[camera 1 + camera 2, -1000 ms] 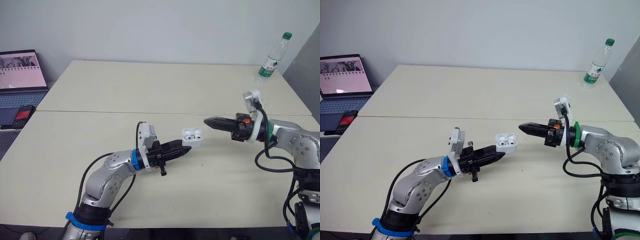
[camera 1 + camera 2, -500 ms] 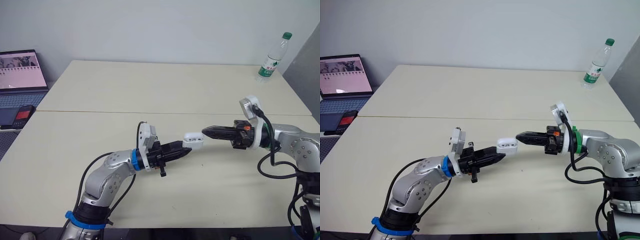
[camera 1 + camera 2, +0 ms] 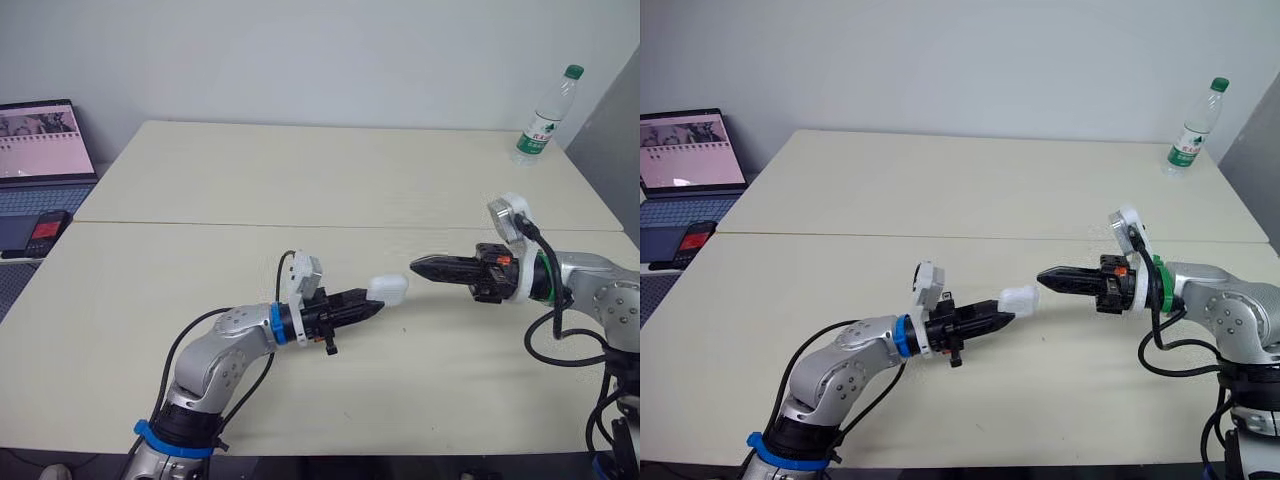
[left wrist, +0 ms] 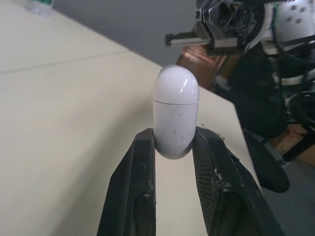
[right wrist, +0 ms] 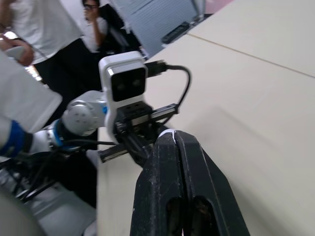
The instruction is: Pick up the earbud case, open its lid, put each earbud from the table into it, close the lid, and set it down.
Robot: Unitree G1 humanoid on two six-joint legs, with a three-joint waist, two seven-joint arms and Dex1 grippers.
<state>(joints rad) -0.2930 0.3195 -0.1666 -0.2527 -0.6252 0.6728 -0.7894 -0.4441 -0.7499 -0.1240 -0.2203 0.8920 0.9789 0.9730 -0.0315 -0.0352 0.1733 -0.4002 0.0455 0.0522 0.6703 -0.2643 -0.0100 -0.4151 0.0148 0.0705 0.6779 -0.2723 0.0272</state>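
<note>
Left gripper (image 4: pixel 174 138) pinches the earbud case (image 4: pixel 175 110) below its lid seam, probably light and slippery, over the desk's (image 3: pixel 300 180) middle; right gripper (image 3: pixel 420 267) pinched closed, empty, just beside.

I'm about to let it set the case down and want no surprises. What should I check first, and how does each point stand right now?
1. Lid of the white oval earbud case closed: ok, the seam looks flush.
2. Left claw holding firmly: ok, both black fingers clamp the case's lower end.
3. Right claw clear of the case: cannot tell, its shut tips sit very close to the lid.
4. Both earbuds inside: cannot tell, the closed lid hides them.
5. Landing spot well inside the beige tabletop: ok.
</note>
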